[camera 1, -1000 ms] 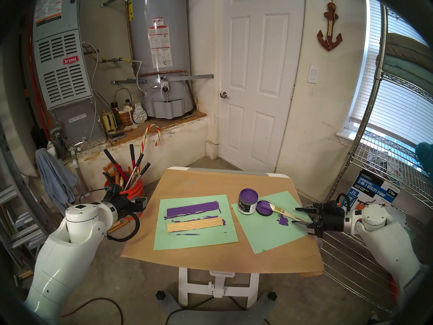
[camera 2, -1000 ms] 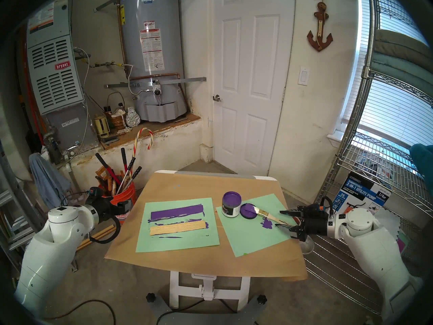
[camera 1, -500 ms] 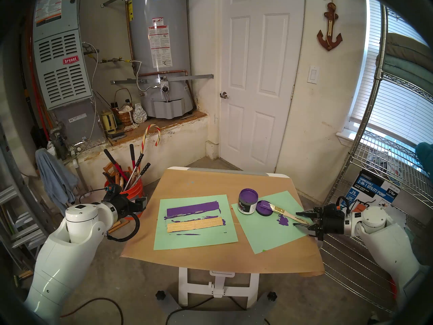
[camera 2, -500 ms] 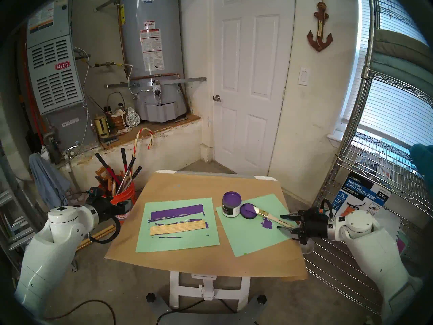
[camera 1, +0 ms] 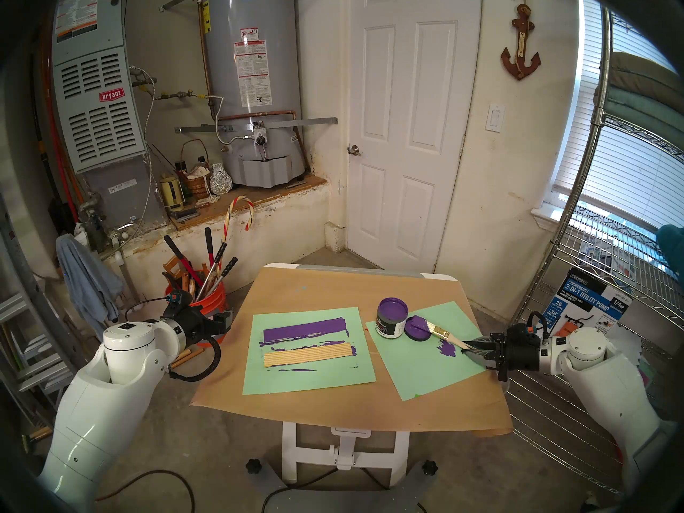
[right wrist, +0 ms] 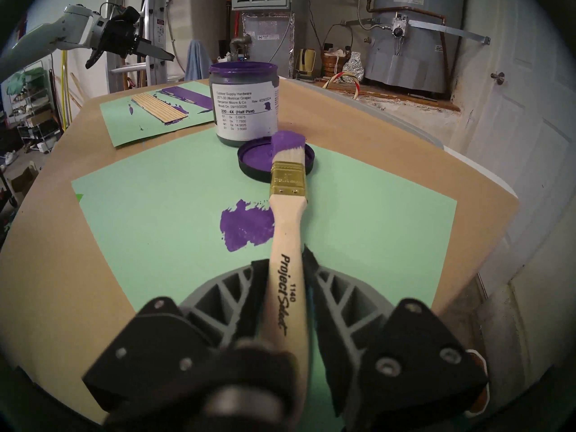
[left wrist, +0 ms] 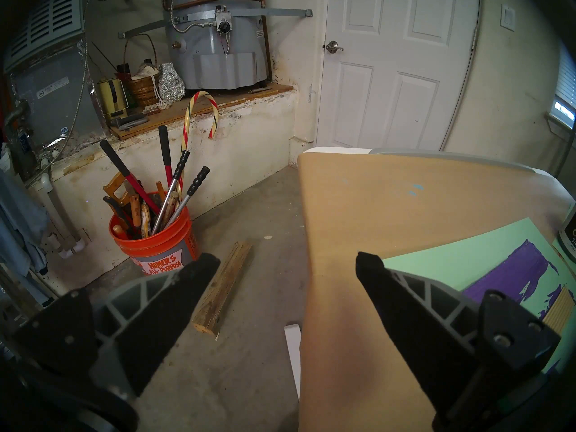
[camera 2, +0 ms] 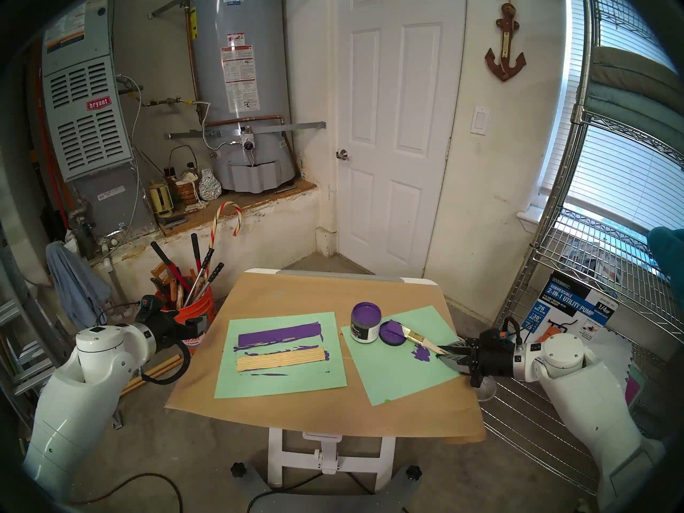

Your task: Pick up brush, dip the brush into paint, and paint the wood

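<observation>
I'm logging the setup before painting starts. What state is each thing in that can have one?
brush: handle between the right end effector's fingers, bristles on the lid
paint jar: open, upright
lid: off, inside facing up, smeared purple
wood strip: flat on the green sheet, face unpainted
left end effector: open, empty
door: closed

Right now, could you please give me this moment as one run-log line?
right gripper: shut on brush handle | bristles on lid | left gripper: open, empty | wood: unpainted
</observation>
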You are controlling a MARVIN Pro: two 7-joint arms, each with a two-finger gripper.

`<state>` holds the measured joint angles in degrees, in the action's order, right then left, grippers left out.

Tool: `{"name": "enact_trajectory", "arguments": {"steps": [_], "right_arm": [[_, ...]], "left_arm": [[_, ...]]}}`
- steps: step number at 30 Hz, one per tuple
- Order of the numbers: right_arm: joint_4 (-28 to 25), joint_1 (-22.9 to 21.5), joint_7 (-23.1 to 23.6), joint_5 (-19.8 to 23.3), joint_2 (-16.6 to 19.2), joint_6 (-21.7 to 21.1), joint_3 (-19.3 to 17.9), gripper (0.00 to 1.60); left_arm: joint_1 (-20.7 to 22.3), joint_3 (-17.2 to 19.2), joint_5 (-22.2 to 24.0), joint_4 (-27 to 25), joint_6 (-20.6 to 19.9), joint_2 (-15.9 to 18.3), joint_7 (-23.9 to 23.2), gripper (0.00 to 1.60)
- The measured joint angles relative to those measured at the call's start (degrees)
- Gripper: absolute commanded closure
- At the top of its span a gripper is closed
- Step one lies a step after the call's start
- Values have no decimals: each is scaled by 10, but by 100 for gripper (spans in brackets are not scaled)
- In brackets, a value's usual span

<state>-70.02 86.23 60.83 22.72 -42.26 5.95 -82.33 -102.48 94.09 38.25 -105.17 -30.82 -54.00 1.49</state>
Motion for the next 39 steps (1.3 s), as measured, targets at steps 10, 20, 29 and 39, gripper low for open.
{"name": "enact_trajectory", "arguments": {"steps": [10,20,29,39], "right_arm": [[-1,1,9,-1,3,4,-6,155],[-9,19,30,20,13,13,-36,160],[-16,45,45,35,25,22,-65,160],[-18,73,55,37,37,29,-88,160]], "left_arm": [[0,0,0,0,0,0,0,0],[0,0,0,0,0,0,0,0],[0,0,0,0,0,0,0,0],[0,0,0,0,0,0,0,0]]}}
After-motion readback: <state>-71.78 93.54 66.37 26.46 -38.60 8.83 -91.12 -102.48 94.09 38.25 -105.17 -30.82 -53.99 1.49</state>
